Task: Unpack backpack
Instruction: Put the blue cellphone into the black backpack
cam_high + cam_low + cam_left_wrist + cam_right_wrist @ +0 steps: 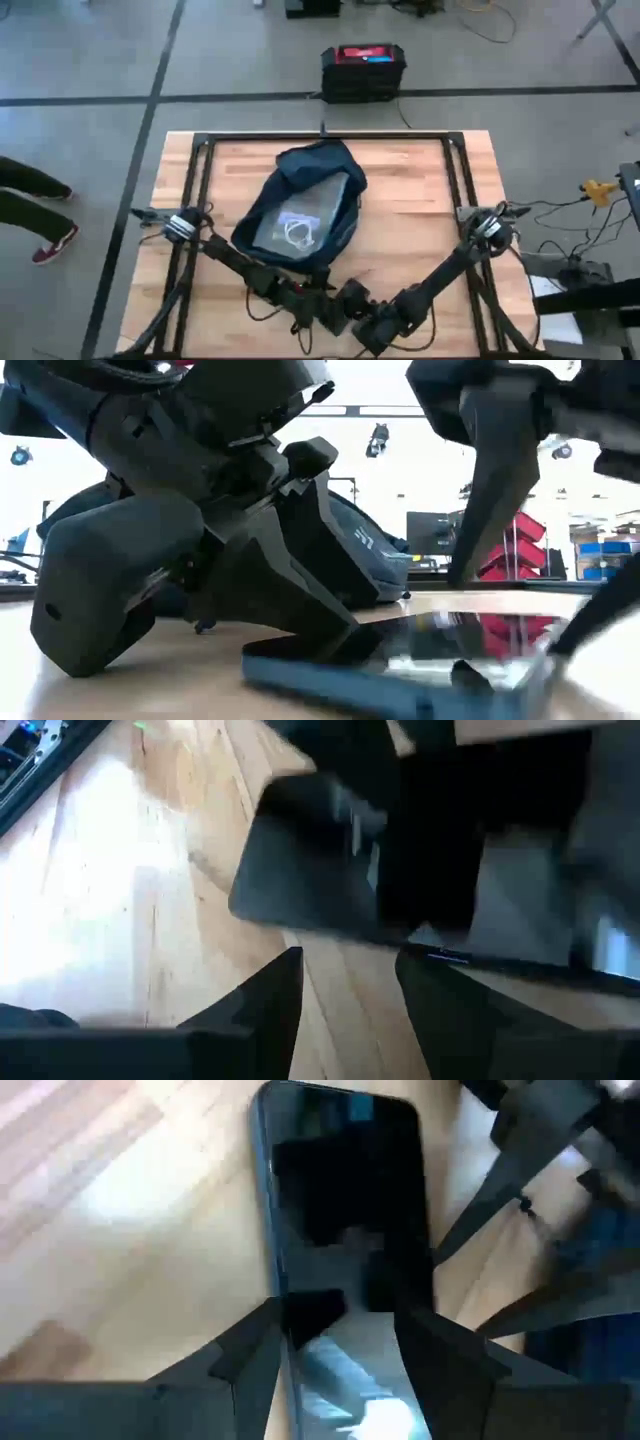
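1. Picking the phone (345, 1250) up looks like the step in hand: it lies screen-up on the tabletop (420, 190), with the right tool (335, 1345) directly over its near end.
2. Right tool state: its fingers stand apart, both over the phone's near end, and the right wrist view shows no clear squeeze on it. I judge the phone to be resting on the wood rather than held.
3. Left tool (345, 990) state: fingers apart with nothing between them, only bare wood; the phone's edge lies just ahead of its tips.
4. The backpack (300, 205) lies well beyond both tools, mouth open, a clear pouch with a white cord visible inside.
5. To do this well, lower the right tool and close it on the phone; a sideways drag could skate the slick glass across the wood.
6. Both tools crowd close together at the tabletop's near edge, so move one arm at a time to avoid a knock.
7. Then send one tool to the open mouth for the pouch, with the other holding the fabric down.
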Robot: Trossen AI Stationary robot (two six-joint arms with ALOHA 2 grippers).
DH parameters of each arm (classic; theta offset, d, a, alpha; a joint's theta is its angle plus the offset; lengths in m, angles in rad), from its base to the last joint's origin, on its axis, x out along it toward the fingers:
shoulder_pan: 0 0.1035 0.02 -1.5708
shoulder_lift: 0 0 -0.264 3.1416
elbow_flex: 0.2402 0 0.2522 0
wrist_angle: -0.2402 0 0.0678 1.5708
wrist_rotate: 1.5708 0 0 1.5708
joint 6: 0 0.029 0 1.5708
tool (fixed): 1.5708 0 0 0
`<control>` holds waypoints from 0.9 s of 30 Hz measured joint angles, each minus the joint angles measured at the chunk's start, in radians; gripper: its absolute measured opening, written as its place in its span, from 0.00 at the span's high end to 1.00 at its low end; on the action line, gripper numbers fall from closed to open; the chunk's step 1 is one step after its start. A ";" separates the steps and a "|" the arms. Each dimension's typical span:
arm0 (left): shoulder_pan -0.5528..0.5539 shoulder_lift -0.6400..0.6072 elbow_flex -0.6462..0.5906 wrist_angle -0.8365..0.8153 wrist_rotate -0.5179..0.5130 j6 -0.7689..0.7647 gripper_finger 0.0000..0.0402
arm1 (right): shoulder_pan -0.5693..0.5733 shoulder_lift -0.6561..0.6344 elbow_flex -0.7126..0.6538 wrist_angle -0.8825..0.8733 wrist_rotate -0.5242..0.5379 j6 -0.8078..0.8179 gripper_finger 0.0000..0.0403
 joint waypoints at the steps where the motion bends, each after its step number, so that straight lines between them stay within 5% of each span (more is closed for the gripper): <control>1: 0.000 0.000 0.000 0.000 0.000 0.000 0.61 | -0.001 -0.005 0.002 0.013 -0.021 0.002 0.55; 9: 0.001 0.001 0.000 0.004 0.000 -0.004 0.61 | -0.028 0.035 -0.010 0.016 -0.113 0.024 0.55; 27: 0.001 0.001 0.001 0.001 0.003 -0.010 0.61 | -0.016 0.026 -0.012 0.016 -0.085 0.036 0.55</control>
